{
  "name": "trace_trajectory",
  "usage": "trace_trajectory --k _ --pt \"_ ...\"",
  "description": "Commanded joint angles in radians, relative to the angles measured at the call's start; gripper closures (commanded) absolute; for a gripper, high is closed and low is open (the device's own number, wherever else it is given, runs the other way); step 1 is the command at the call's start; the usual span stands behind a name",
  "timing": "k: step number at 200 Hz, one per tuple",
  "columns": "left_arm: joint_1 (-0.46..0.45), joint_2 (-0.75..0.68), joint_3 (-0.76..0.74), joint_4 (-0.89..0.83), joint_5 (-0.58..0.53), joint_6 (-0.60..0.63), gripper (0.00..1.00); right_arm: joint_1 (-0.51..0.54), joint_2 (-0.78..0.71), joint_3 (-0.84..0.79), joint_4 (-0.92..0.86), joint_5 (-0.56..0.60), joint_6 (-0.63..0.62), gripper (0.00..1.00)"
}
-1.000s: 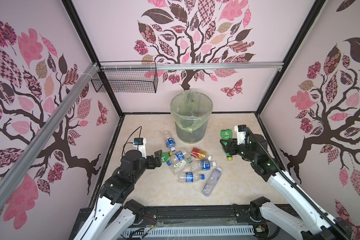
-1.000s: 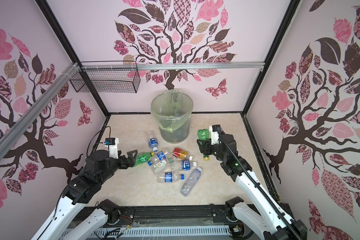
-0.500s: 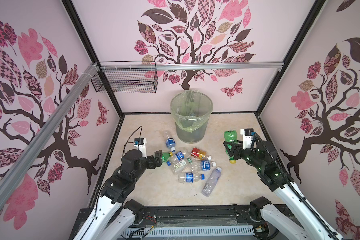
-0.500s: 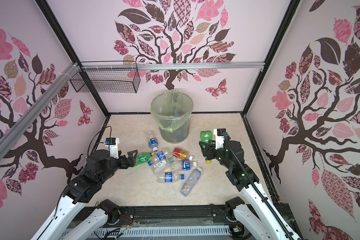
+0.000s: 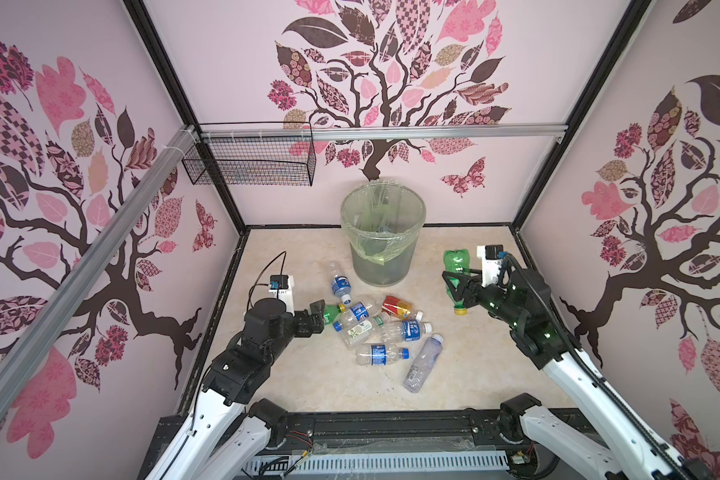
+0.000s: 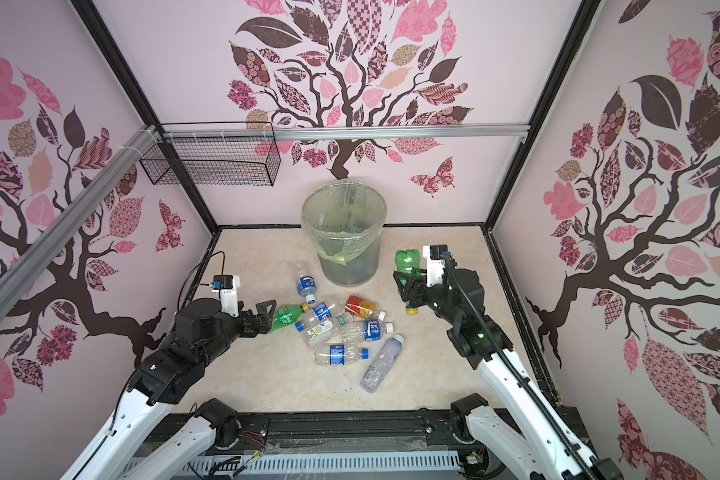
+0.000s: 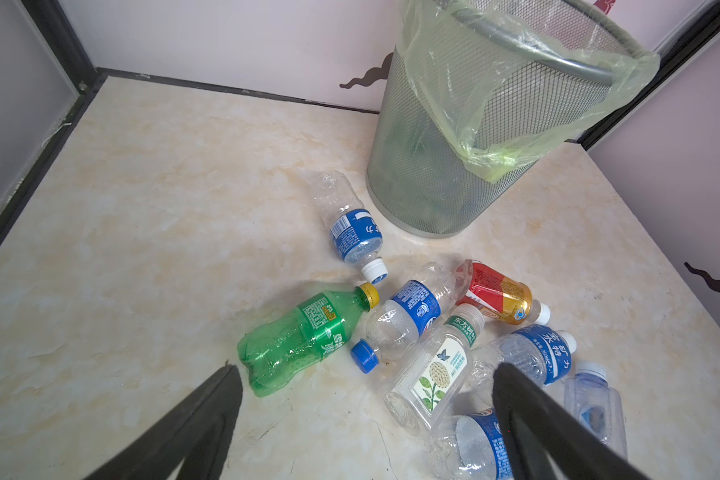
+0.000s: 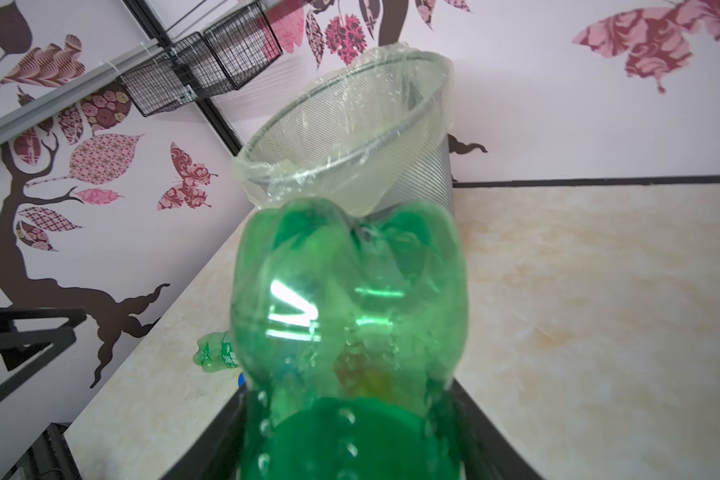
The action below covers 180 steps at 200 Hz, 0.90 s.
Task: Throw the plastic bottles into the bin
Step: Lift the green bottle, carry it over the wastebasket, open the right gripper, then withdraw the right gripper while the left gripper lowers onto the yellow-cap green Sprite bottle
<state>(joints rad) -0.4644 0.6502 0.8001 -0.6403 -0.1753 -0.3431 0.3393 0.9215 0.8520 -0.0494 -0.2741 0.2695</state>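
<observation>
One green bottle (image 8: 350,311) hides the right jaws gripping it; left jaws gape wide

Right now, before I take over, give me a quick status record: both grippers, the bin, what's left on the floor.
left gripper: open, empty, next to the floor green bottle
right gripper: shut on the held green bottle, base end toward the bin
bin: upright, left of the held green bottle in both top views, not under it
floor: eight loose bottles lying down, clustered in front of the bin
</observation>
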Motion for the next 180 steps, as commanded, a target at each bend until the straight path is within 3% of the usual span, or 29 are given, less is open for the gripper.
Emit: trace_trajectory --k 1,34,54,70,93,127,159,180 --pt "0.004 0.0 -0.012 0.017 0.001 0.0 0.02 0.002 0.196 0.198 0.186 -0.105 -0.012 0.38" --pt "0.004 0.038 0.028 0.006 0.004 0.025 0.02 0.002 0.665 0.681 0.183 -0.189 0.016 0.34" --pt "0.004 0.068 0.062 -0.01 -0.003 0.049 0.02 0.003 0.893 0.989 0.041 -0.231 0.01 0.17" --pt "0.004 0.085 0.09 -0.031 -0.011 0.064 0.02 0.002 0.96 1.089 -0.025 -0.24 -0.009 0.09" --pt "0.004 0.103 0.116 -0.051 -0.027 0.102 0.02 0.003 0.876 0.979 -0.01 -0.193 -0.054 0.04" --pt "0.004 0.162 0.139 -0.067 -0.038 0.207 0.02 0.0 0.614 0.682 0.064 -0.122 -0.099 0.0" --pt "0.006 0.308 0.213 -0.099 -0.127 0.345 0.02 -0.003 0.409 0.478 0.078 -0.087 -0.116 0.01" --pt "0.006 0.404 0.249 -0.116 -0.125 0.401 0.02 -0.003 0.296 0.352 0.069 -0.035 -0.108 0.0"
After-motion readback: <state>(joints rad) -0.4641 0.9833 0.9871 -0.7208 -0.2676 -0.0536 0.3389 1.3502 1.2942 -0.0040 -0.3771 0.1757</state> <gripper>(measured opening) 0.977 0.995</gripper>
